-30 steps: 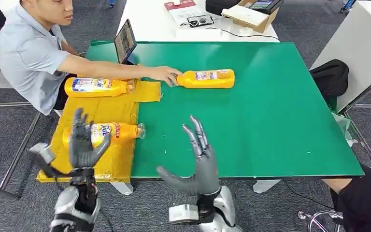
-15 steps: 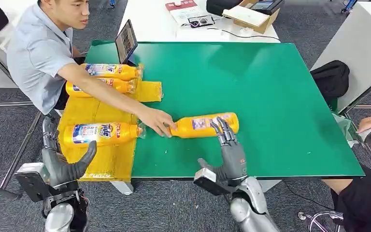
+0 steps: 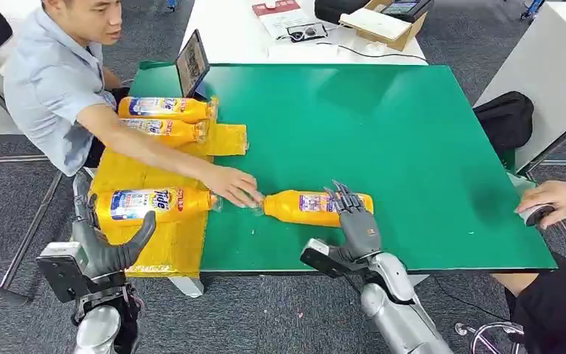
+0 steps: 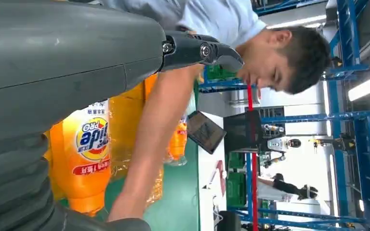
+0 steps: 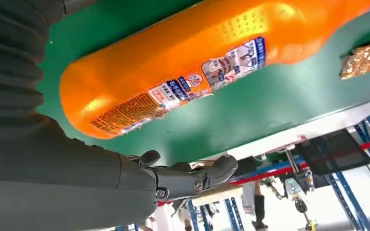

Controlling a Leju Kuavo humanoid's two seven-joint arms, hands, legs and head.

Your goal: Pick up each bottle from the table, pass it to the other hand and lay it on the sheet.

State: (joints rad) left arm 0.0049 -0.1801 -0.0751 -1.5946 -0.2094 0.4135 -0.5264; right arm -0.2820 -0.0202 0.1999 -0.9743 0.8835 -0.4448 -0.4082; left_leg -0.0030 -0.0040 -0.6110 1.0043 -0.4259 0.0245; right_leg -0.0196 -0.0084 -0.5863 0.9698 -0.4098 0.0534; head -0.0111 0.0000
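Lying on its side on the green table (image 3: 413, 147), near the front edge: an orange bottle (image 3: 306, 207), neck pointing left. Right hand (image 3: 355, 225) at that bottle's right end, fingers open over the body from the near side, not clamped (whether they touch it at all cannot be told from the head view). In the right wrist view, thumb stretched out apart from the bottle (image 5: 212, 62), not pressed to it.

At the neck end, a person's hand (image 3: 232, 184) touching the cap, arm reaching across from the far left.

Left hand (image 3: 103, 247) off the table's near left corner, beside the yellow sheet (image 3: 144, 240), holding nothing, thumb spread away from the fingers.

On the yellow sheet: labelled bottle (image 3: 153, 203) lying on its side at the near part, neck to the right, just beside the person's hand; two further bottles (image 3: 163, 118) side by side at the far part, also lying flat.

Standing at the far left edge of the table: a tablet (image 3: 191, 62). At the right edge of the scene, a second person's hand (image 3: 556, 200) resting near the table corner.
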